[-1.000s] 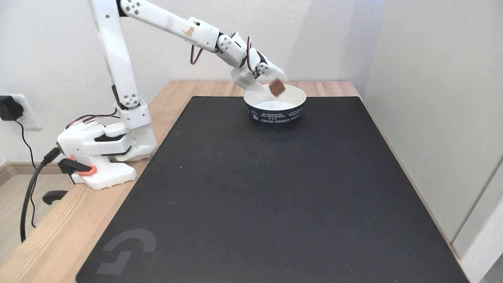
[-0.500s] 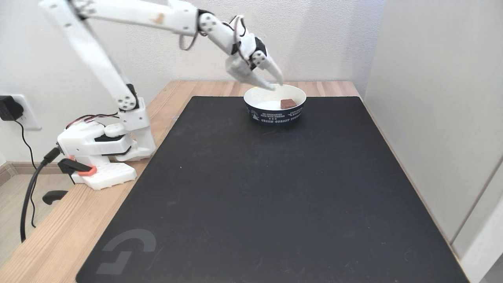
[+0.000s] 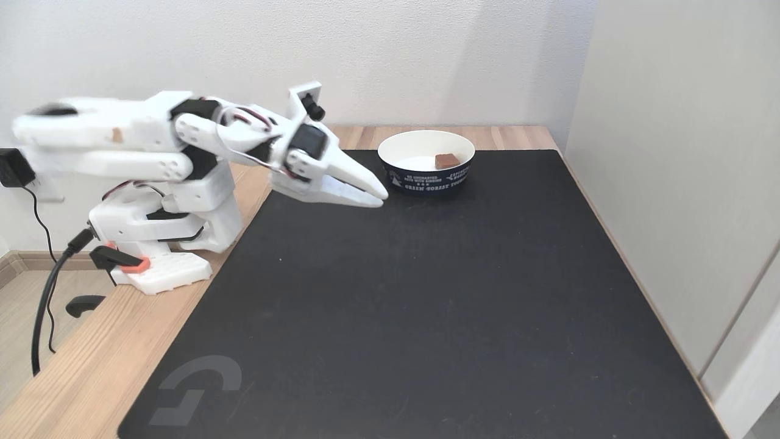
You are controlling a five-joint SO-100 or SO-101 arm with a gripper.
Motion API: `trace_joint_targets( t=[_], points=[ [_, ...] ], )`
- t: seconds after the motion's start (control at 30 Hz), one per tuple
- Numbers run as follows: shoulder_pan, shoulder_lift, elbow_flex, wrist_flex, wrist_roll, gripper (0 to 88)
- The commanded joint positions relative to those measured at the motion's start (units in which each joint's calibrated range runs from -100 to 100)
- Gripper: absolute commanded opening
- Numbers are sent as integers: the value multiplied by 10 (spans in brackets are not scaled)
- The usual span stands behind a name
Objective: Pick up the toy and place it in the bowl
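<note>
The toy (image 3: 446,161), a small reddish-brown block, lies inside the bowl (image 3: 426,180) on its right side in the fixed view. The bowl is white inside and dark navy outside with white lettering, and it stands at the far edge of the black mat. My gripper (image 3: 382,199) hovers low over the mat just left of the bowl, pointing right, apart from the bowl. Its white fingers meet at the tips with nothing between them. The arm is folded back low over its base and looks slightly blurred.
A large black mat (image 3: 426,305) covers most of the wooden table (image 3: 91,366). The arm's base (image 3: 158,244) is clamped at the table's left edge, with cables and a wall plug (image 3: 12,167) beside it. A pale wall panel (image 3: 682,183) borders the right side.
The gripper let the toy go and it dropped into the bowl. The arm then pulled back left and down, folding over its base, and the fingers closed.
</note>
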Motion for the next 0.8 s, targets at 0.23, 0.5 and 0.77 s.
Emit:
trace_joint_targets(
  t=[0.23,0.5,0.77],
  points=[
    [-5,-110,11,248,69,22],
    [-4,-108,8,248,66,22],
    [-4,-108,8,248,66,22]
  ],
)
